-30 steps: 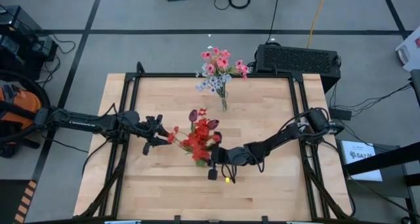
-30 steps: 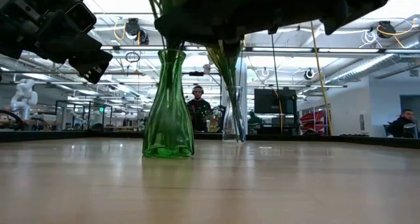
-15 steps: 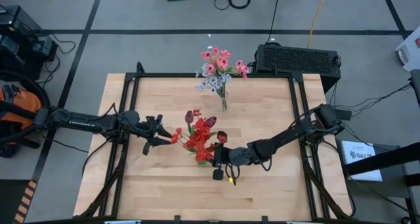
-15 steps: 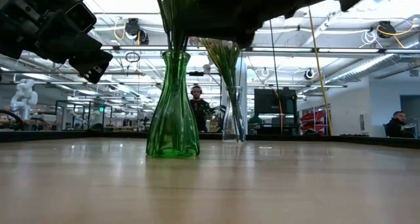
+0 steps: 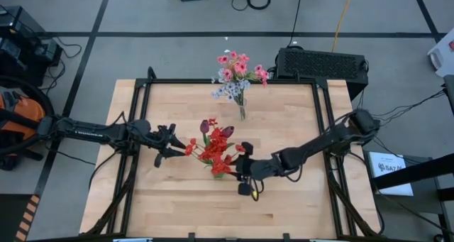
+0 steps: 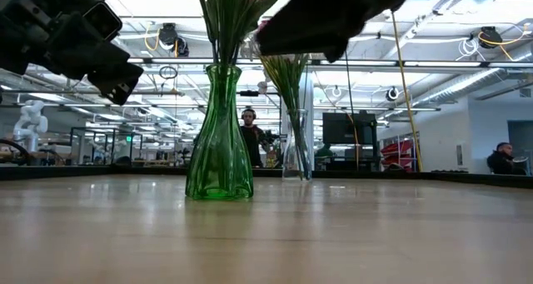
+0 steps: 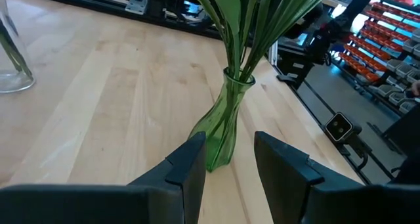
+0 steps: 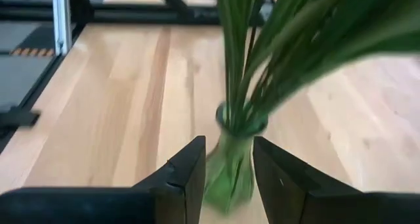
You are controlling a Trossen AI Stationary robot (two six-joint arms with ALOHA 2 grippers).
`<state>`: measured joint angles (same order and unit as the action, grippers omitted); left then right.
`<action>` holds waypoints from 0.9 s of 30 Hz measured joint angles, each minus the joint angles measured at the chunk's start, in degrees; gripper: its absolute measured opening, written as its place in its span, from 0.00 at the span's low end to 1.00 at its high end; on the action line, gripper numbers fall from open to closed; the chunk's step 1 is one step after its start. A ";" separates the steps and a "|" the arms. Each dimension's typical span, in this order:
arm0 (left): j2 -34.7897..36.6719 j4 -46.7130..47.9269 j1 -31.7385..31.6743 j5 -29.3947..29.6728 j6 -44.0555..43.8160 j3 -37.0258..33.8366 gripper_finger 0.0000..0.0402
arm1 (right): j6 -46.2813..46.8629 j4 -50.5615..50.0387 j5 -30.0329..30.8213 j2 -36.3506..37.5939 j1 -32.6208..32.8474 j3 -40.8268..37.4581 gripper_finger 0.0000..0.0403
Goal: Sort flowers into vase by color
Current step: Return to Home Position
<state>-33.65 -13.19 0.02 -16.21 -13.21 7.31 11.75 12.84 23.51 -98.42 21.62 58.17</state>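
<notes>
Hovering just beside the green vase (image 6: 219,134) on its left, my left tool (image 5: 172,144) has its fingers parted and empty, and my right tool (image 5: 243,172) hangs just beside the same vase on its right, fingers likewise apart with nothing between them. The red and maroon flowers (image 5: 216,151) stand in that vase near the middle of the bench (image 5: 284,121), their heads reaching close to both tools, while the pink and lavender flowers (image 5: 237,66) sit in the clear vase (image 5: 242,113) close to the far edge. Bare wood runs wide along the near edge and out toward both side rails, well apart from either vase
</notes>
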 joint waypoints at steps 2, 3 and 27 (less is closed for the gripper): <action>0.25 0.00 -0.01 0.00 -0.02 0.00 0.34 | 1.05 -4.19 -0.36 1.56 0.55 0.00 0.29; 0.53 -0.02 -0.01 0.00 -0.02 0.00 0.34 | 2.06 -6.52 -0.78 2.60 0.89 0.00 0.29; 21.05 8.32 -0.01 6.27 7.57 -0.03 0.34 | 26.87 -42.95 -2.06 14.33 7.81 0.02 0.02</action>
<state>-12.60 -4.87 0.01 -9.93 -5.64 7.28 38.62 -30.10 21.45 -84.09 29.43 58.19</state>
